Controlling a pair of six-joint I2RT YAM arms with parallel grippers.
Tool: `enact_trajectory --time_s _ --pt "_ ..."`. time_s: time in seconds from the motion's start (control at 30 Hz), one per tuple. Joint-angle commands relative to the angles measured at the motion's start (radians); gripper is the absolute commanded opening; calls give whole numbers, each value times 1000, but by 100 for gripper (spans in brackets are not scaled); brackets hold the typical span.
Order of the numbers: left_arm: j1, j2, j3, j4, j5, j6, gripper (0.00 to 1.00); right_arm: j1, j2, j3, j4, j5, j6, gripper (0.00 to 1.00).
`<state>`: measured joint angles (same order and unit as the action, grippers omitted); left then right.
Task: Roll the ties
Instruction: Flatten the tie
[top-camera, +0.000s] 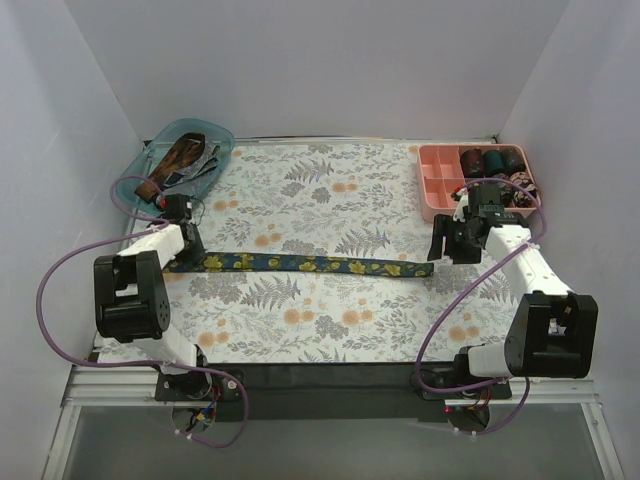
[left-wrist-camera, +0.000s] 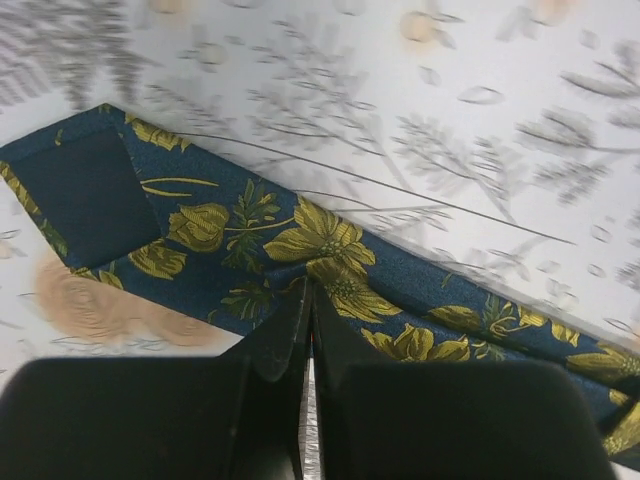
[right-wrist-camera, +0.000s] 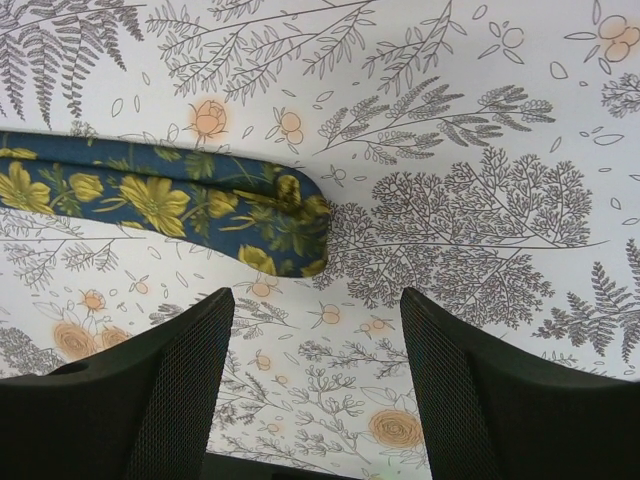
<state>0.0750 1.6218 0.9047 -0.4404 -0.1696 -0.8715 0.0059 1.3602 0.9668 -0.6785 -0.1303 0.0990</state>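
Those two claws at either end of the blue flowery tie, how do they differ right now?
The left gripper is shut, pinching the tie near one end; the right gripper stands open, holding nothing. The left touches fabric; the right hangs over bare tablecloth beside the tie's other end. Both are black and aimed downward.

No words or numbers can be read in any view. The navy tie (top-camera: 300, 264) has yellow flowers and green leaves on it. The bench cloth (top-camera: 330, 190) has only leaves and little orange blossoms.
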Motion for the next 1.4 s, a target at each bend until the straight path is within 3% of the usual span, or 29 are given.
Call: enact_trajectory --time_s 0.0,0.07,0.2,0.23,0.3,0.37,0.4,0.47,0.53,0.63,0.83,1.23,1.37 --pt "65 -23 -27 -30 -73 38 2 28 -4 27 19 -5 -4 62" --pt "86 -28 -14 -52 -82 45 5 39 2 33 19 0 -4 62" --pt "77 -118 14 -51 -42 83 32 45 -1 42 19 1 -12 69" --pt "42 -138 25 -46 -41 116 44 45 0 49 17 1 -13 72" --pt "-21 -166 69 -38 -41 176 52 43 -1 58 19 -2 -13 82" --pt "-171 -201 94 -1 -42 274 65 45 -4 69 19 -11 -15 93" --pt "-217 -207 117 9 -27 301 67 43 -3 75 17 -14 -15 96" --pt "-323 -198 138 63 100 360 76 45 -1 84 19 -17 -10 98" --pt "-430 -153 172 109 232 414 78 45 -4 87 19 -20 -5 98" --pt "-600 -74 238 124 289 546 82 43 -13 85 19 -12 4 98" --pt "-763 131 359 127 389 696 83 42 -35 63 20 -3 11 98" --pt "-805 326 438 78 519 782 81 34 -47 3 39 -28 24 98" --pt "-805 363 451 69 518 795 75 34 -36 -2 46 -40 19 98"
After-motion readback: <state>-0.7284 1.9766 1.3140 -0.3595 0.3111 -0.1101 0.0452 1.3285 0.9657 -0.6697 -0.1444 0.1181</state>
